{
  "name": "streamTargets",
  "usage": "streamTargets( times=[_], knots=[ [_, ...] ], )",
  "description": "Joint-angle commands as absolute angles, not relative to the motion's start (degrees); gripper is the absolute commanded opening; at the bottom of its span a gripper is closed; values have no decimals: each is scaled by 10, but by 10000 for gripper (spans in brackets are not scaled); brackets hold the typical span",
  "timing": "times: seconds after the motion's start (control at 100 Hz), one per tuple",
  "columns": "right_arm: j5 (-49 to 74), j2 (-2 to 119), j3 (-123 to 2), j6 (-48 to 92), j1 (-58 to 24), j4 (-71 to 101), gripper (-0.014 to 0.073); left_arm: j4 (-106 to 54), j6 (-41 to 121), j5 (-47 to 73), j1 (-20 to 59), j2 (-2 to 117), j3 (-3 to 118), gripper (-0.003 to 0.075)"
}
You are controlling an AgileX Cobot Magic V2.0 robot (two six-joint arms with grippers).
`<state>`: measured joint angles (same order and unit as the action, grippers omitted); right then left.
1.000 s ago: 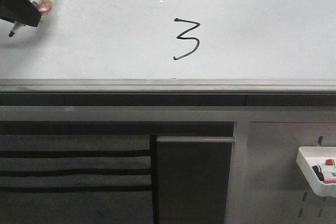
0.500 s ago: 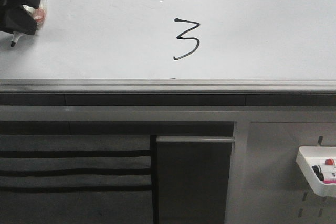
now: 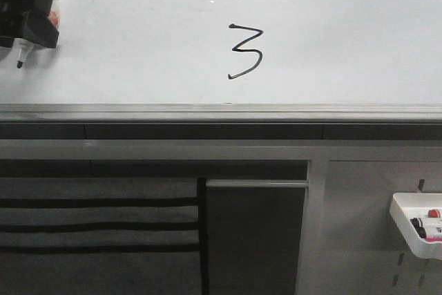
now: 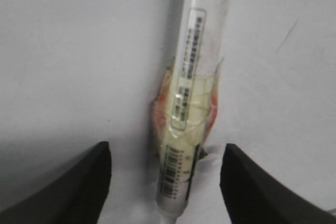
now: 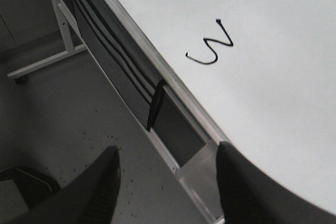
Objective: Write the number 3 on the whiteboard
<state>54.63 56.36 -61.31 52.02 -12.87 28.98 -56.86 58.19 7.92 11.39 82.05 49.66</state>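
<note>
The black number 3 (image 3: 246, 51) is drawn at the middle of the whiteboard (image 3: 345, 32); it also shows in the right wrist view (image 5: 211, 45). My left gripper (image 3: 27, 22) is at the board's far upper left, well left of the digit. It is open around a marker (image 3: 19, 53) that is nearly upright, tip down, close to the board. In the left wrist view the taped marker (image 4: 186, 77) runs between my left gripper's (image 4: 165, 153) fingertips with a gap on each side. My right gripper (image 5: 165, 153) is open, empty and away from the board.
The board's grey bottom rail (image 3: 221, 112) runs across the front view. Below it are a dark striped panel (image 3: 97, 226) and a grey pegboard (image 3: 366, 240). A white tray (image 3: 407, 222) holding spare markers hangs at the lower right.
The left gripper has shifted a little down. The marker has turned from tilted to nearly upright. The 3 is unchanged.
</note>
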Motion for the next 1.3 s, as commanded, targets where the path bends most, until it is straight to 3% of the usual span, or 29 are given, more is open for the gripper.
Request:
streamTargets(
  times=[0.0,0.19,0.33,0.45,0.61,0.79,1.119,1.289],
  knots=[
    [565,554,-643,415,-124,229,362,-519,578,98,117,773,511,475],
    [704,548,-703,159,-120,44,332,-393,555,292,115,654,511,475],
    [703,506,-689,43,-119,-12,127,-335,490,373,114,551,511,431],
    [618,440,-622,10,-119,-12,-74,-241,371,377,114,472,511,283],
    [414,337,-509,-7,-119,-12,-71,-211,266,318,114,392,491,-18],
    [396,284,-461,-7,-119,-12,-71,-312,266,205,114,354,435,-18],
    [421,282,-458,-7,-119,-12,-71,-315,266,203,114,354,413,-18],
    [421,282,-458,-7,-119,-12,-71,-257,266,183,114,256,381,-18]
  ],
)
